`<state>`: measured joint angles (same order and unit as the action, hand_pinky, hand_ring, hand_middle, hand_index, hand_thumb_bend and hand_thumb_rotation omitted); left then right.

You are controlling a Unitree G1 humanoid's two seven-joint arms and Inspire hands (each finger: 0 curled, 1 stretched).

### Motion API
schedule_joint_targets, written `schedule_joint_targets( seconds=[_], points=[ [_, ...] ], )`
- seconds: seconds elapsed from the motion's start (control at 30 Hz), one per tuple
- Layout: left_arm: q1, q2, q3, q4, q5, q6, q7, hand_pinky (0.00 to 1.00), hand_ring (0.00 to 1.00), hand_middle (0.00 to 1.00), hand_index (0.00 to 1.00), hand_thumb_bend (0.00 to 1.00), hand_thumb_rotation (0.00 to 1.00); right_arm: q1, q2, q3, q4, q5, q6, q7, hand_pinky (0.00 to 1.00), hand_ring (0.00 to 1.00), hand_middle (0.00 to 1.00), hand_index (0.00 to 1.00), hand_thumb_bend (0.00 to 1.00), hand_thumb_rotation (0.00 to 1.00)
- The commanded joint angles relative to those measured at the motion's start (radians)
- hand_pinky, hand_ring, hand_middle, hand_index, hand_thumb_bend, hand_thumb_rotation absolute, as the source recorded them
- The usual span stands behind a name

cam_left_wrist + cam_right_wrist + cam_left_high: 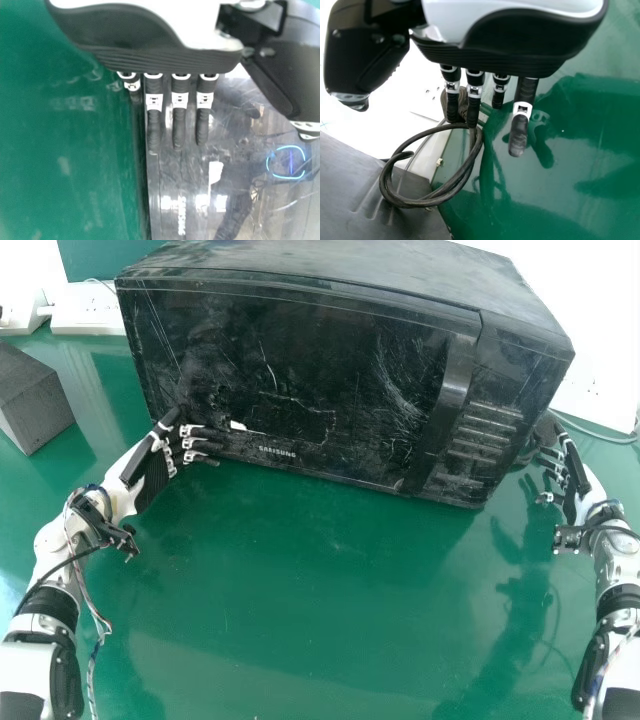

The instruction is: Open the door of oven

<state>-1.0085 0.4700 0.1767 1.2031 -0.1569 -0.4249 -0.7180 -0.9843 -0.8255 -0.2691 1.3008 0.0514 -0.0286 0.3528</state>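
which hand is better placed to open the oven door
Probably the right hand: it is by the right end of the oven, nearer the handle; the left hand is near the opposite end.

So the oven door (300, 370) is glossy black, looks like plastic or glass, and it's pretty scratched up with whitish scuffs. The oven's top (330, 265) is smooth, dark and a bit shiny. Bench (320, 590) is smooth glossy green, properly reflective. Grey block (30, 400) on it looks matt, and the cable (432, 197) has a dull rubbery black skin.
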Motion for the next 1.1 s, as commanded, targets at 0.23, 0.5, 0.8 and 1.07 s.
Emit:
schedule_joint_targets(
  seconds=[0.23,0.5,0.8,1.07],
  points=[
    [0.042,-0.014,-0.001,0.034,0.025,0.008,0.048,0.46,0.58,0.67,0.69,0.94,0.85,0.061,0.025,0.020,0.043,-0.031,0.062,0.003,0.73,0.79,0.86,0.87,0.84,1.00],
    [0.040,-0.017,0.001,0.038,0.021,0.007,0.045,0.44,0.57,0.67,0.68,0.95,0.85,0.062,0.024,0.021,0.041,-0.030,0.058,0.006,0.71,0.80,0.86,0.88,0.83,1.00],
    [0.027,-0.019,0.042,0.030,-0.050,0.087,-0.113,0.48,0.67,0.76,0.77,1.00,0.83,0.063,0.024,0.014,0.042,-0.023,0.061,0.008,0.76,0.82,0.86,0.88,0.82,1.00],
    [0.050,-0.040,0.060,-0.063,-0.101,0.104,-0.208,0.54,0.78,0.87,0.87,1.00,0.85,0.063,0.023,0.006,0.042,-0.016,0.065,0.010,0.77,0.82,0.84,0.88,0.84,1.00]
  ],
)
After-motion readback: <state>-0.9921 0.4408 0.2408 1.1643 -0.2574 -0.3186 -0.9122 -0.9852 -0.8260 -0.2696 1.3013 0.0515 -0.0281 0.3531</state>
